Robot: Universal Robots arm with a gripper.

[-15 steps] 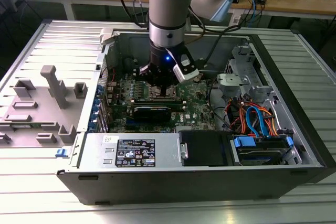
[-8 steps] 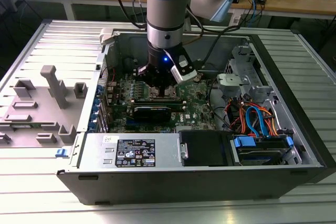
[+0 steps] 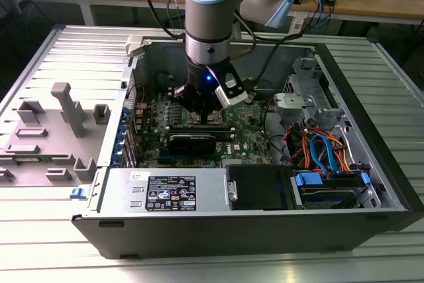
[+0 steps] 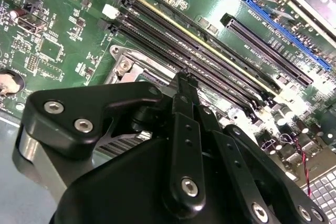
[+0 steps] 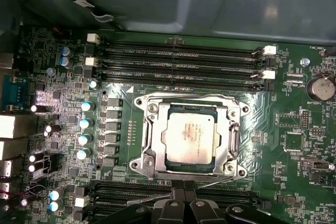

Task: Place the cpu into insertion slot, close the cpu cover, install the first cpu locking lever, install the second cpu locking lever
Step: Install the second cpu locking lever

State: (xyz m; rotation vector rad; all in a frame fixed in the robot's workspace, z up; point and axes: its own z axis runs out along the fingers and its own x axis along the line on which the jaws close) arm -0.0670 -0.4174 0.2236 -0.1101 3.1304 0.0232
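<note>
My gripper (image 5: 177, 199): black, jointed metal links with silver screw heads; the fingertips come together at a narrow point with nothing between them, so I read it as closed and empty. In the exterior view it hangs low over the motherboard (image 3: 248, 130) inside the open computer case (image 3: 371, 130).

Key relation: the insertion slot (image 5: 190, 136) lies just ahead of my fingertips, near but apart from them; a thin wire lever (image 5: 207, 184) runs along the slot's near edge, between slot and fingertips, its long axis parallel to that edge and across my line of approach.

The cpu (image 5: 190, 137): flat square chip, dull silver-grey top with faint print, seated level in the slot.

The cpu cover (image 5: 231, 139): thin silvery stamped frame with a cut-out middle, lying flat around the chip; I judge it closed.

Slot mounting: bright metal rim on the green board, screw heads at the corners.

Levers: whether either lever is latched I cannot tell.

Memory slots (image 5: 178, 66): long black plastic rails with white end clips, parallel to the slot's far edge; another set flanks my fingertips.

Capacitors (image 5: 84, 124): small upright cylinders with shiny tops, in a column beside the slot.
</note>
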